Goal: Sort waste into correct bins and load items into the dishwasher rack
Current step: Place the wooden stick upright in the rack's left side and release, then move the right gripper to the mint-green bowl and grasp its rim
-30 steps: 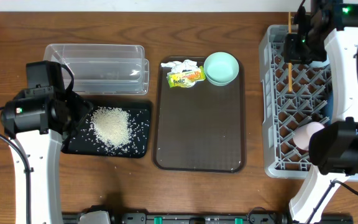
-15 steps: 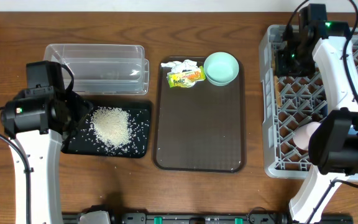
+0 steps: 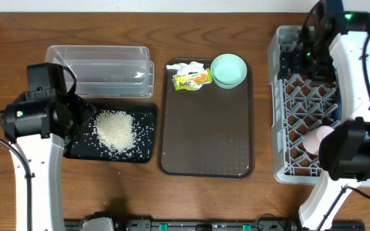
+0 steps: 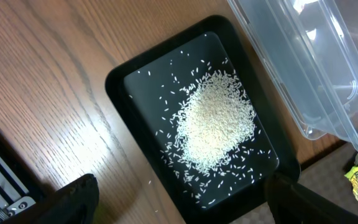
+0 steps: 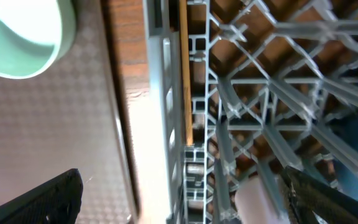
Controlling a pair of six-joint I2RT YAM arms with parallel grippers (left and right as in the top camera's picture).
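Loose white rice lies heaped in the shallow black tray. The clear container stands behind it. My left gripper hangs open over the tray's near corner, holding nothing. A crumpled tissue, a yellow wrapper and the mint-green bowl sit on the brown serving tray. My right gripper is open above the left wall of the grey dishwasher rack, where a thin wooden stick lies. A pink cup rests in the rack.
The brown serving tray fills the table's middle between the bins and the rack. My right arm crosses the rack and hides much of its right side, where a bit of dark blue shows. A few stray grains lie on the wood.
My right gripper has opened and let go of the thin wooden stick, which now lies along the rack's left wall. The left arm has not moved.
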